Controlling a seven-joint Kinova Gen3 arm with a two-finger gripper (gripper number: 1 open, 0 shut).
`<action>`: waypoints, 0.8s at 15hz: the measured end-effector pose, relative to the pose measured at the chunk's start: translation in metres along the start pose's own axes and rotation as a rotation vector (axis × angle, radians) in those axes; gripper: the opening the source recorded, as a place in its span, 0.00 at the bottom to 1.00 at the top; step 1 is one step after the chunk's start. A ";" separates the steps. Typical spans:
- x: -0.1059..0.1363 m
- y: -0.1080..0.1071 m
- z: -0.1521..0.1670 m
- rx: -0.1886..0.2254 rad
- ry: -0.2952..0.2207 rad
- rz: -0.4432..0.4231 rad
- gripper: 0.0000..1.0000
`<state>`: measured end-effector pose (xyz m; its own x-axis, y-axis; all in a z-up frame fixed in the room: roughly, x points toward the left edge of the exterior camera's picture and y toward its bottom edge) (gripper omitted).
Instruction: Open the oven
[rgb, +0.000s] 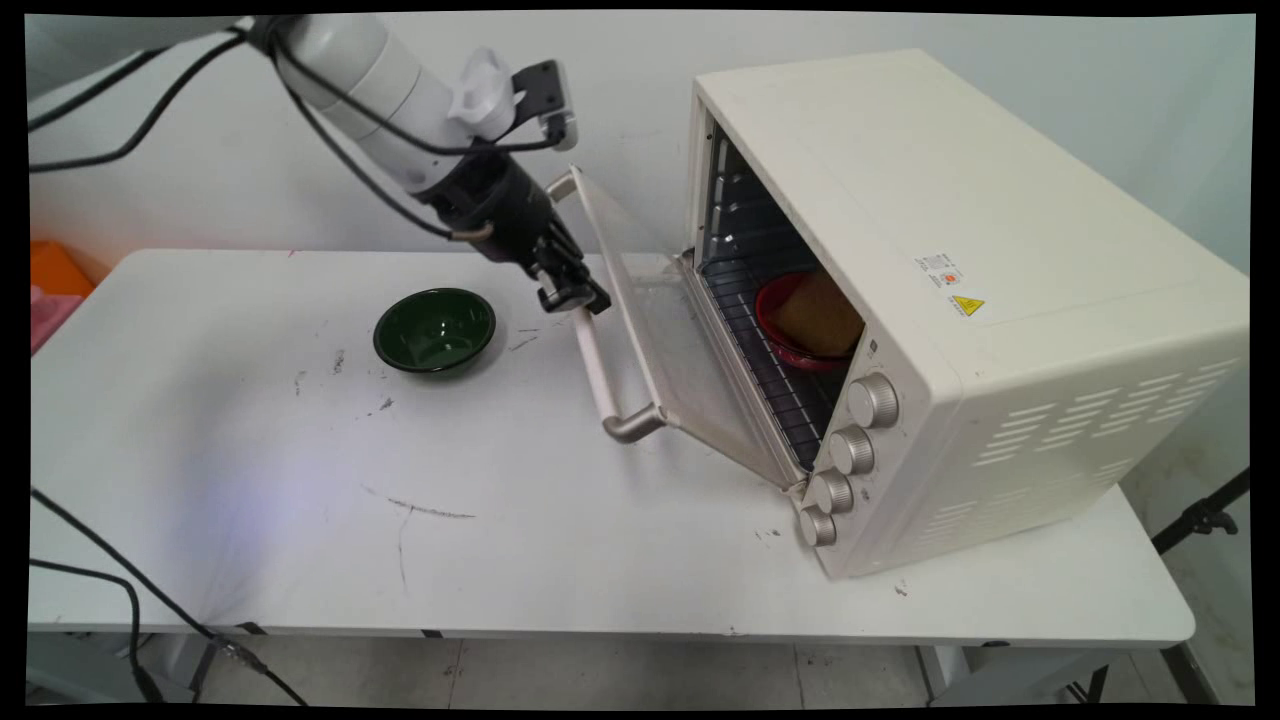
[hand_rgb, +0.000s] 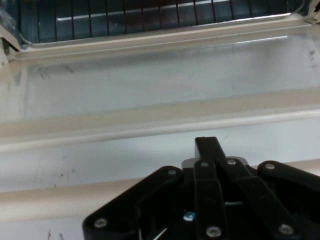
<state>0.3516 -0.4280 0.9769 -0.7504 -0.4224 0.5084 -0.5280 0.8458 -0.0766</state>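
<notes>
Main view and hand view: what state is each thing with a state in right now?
Oven door: partly open, hanging at a slant.
Gripper: shut, at the door handle.
Green bowl: upright, empty, on the table.
Red bowl: on the oven rack, holding something brown.

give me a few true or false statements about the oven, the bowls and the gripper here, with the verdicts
1. The oven door is open. True.
2. The green bowl sits inside the oven. False: it stands on the table, left of the door.
3. A red bowl with something brown in it rests on the oven rack. True.
4. The gripper holds the green bowl. False: its fingers are shut, empty, by the door handle.
5. The oven has four knobs down its front. True.
6. The oven stands at the table's left end. False: it stands at the right end.
</notes>
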 end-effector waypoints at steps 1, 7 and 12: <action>-0.008 0.001 0.001 0.000 0.010 -0.002 0.00; -0.051 0.002 0.011 -0.013 0.086 -0.024 0.00; -0.088 -0.001 0.024 -0.020 0.170 -0.049 0.00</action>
<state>0.4082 -0.3999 0.9115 -0.6453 -0.4035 0.6486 -0.5529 0.8326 -0.0321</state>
